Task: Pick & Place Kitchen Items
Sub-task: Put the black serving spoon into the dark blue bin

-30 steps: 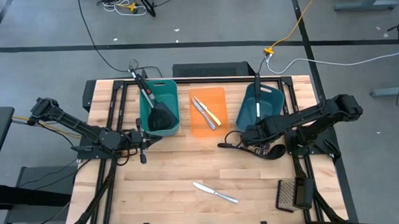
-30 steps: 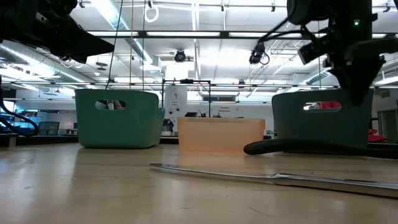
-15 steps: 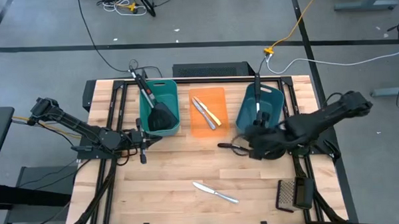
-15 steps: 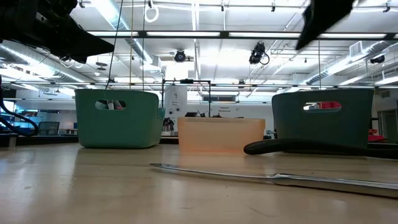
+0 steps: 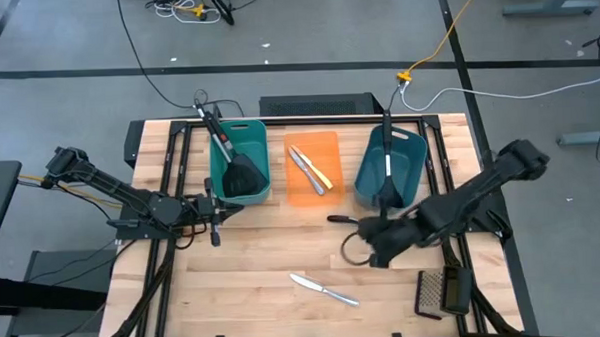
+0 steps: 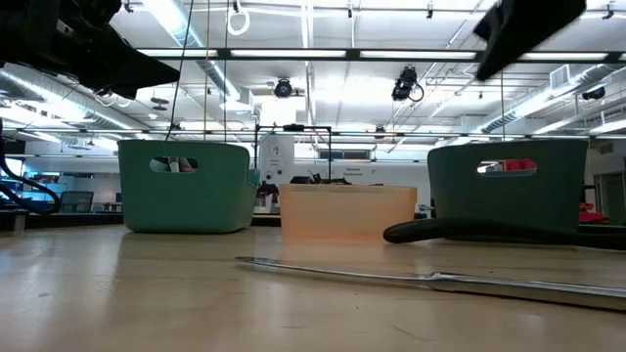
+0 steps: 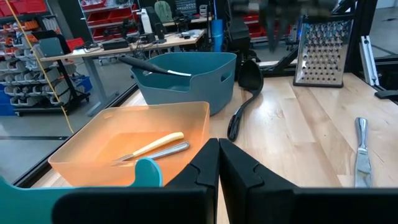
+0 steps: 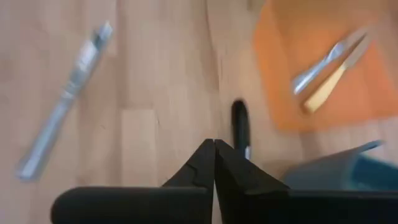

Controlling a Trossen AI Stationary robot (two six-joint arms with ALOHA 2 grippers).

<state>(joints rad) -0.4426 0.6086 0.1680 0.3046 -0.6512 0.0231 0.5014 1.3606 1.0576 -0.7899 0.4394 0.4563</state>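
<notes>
A black ladle (image 5: 347, 220) lies flat on the table in front of the blue tub (image 5: 390, 165); it also shows in the low view (image 6: 469, 232). A silver table knife (image 5: 324, 288) lies flat nearer the front edge. A silver and a pale yellow knife (image 5: 310, 168) lie in the orange tub (image 5: 326, 193). A black spatula (image 5: 242, 174) leans in the teal tub (image 5: 254, 140). A black-handled utensil (image 5: 387, 165) lies in the blue tub. My right gripper (image 8: 214, 149) is shut and empty, raised above the table between ladle handle (image 8: 240, 127) and silver knife (image 8: 62, 115). My left gripper (image 7: 218, 163) is shut and empty beside the teal tub.
A steel grater (image 5: 442, 292) lies at the table's near right corner and shows in the left wrist view (image 7: 320, 53). Bare wood lies around the silver knife and along the near left of the table.
My right gripper has risen from beside the ladle by the blue tub and gone toward the table's near edge. The ladle and the silver knife have stayed where they were.
</notes>
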